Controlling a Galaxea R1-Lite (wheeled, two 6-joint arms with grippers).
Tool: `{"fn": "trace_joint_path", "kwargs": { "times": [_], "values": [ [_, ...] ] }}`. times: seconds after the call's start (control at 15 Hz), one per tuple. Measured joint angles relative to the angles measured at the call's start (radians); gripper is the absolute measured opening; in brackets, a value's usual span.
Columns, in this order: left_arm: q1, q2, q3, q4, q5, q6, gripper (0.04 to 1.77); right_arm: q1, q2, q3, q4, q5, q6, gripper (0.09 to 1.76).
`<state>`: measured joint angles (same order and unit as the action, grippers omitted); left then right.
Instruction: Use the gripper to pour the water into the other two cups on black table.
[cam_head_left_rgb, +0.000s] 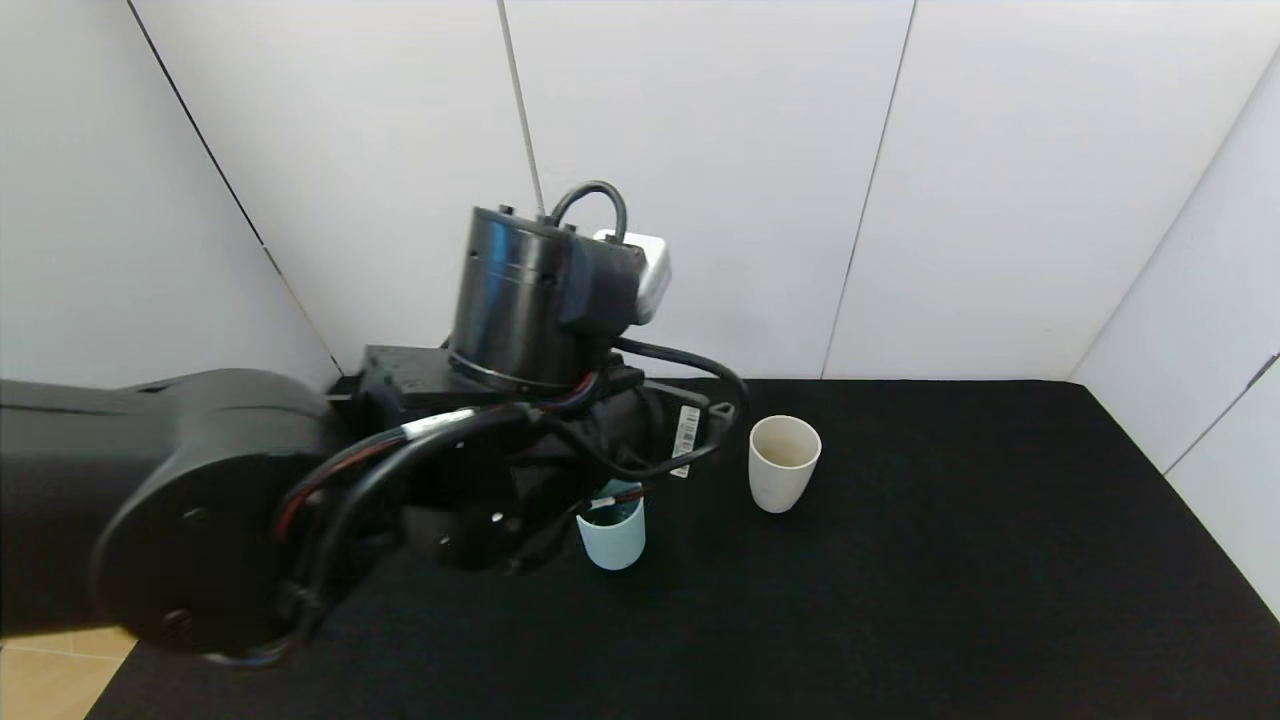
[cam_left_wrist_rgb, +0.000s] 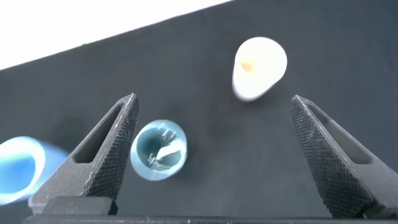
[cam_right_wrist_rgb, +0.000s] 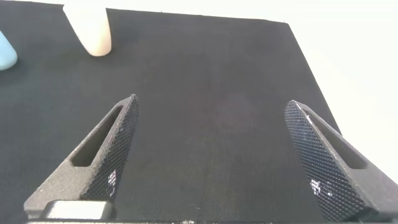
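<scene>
My left gripper (cam_left_wrist_rgb: 212, 98) is open and empty, high above the black table (cam_head_left_rgb: 950, 560) and looking down at a slant. In the head view its black wrist (cam_head_left_rgb: 540, 300) hides the fingers. The pale teal cup (cam_left_wrist_rgb: 158, 149) stands below, close to one fingertip, with a glint of clear liquid inside; it also shows in the head view (cam_head_left_rgb: 612, 535). The periwinkle blue cup (cam_left_wrist_rgb: 18, 168) is at the frame's edge and hidden in the head view. The cream-beige cup (cam_head_left_rgb: 783, 462) stands upright to the right, apart from the gripper (cam_left_wrist_rgb: 258, 67). My right gripper (cam_right_wrist_rgb: 211, 101) is open and empty, well above the table.
White wall panels (cam_head_left_rgb: 700, 150) border the table at the back and right. The left arm's big black link (cam_head_left_rgb: 150, 500) fills the left front of the head view. The cream-beige cup (cam_right_wrist_rgb: 90, 28) stands far from the right gripper.
</scene>
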<state>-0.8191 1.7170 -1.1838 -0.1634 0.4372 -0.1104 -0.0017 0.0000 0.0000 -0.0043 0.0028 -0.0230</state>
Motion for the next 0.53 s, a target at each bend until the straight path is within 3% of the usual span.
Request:
{"fn": "trace_joint_path", "kwargs": {
  "times": [0.27, 0.53],
  "values": [
    [0.014, -0.173, 0.176, -0.029, 0.0, -0.012, 1.71, 0.0, 0.0, 0.0, 0.0, 0.0, 0.0, 1.71],
    [0.096, -0.275, 0.346, -0.243, 0.029, -0.013, 1.72, 0.0, 0.0, 0.0, 0.0, 0.0, 0.0, 1.71]
  ]
}}
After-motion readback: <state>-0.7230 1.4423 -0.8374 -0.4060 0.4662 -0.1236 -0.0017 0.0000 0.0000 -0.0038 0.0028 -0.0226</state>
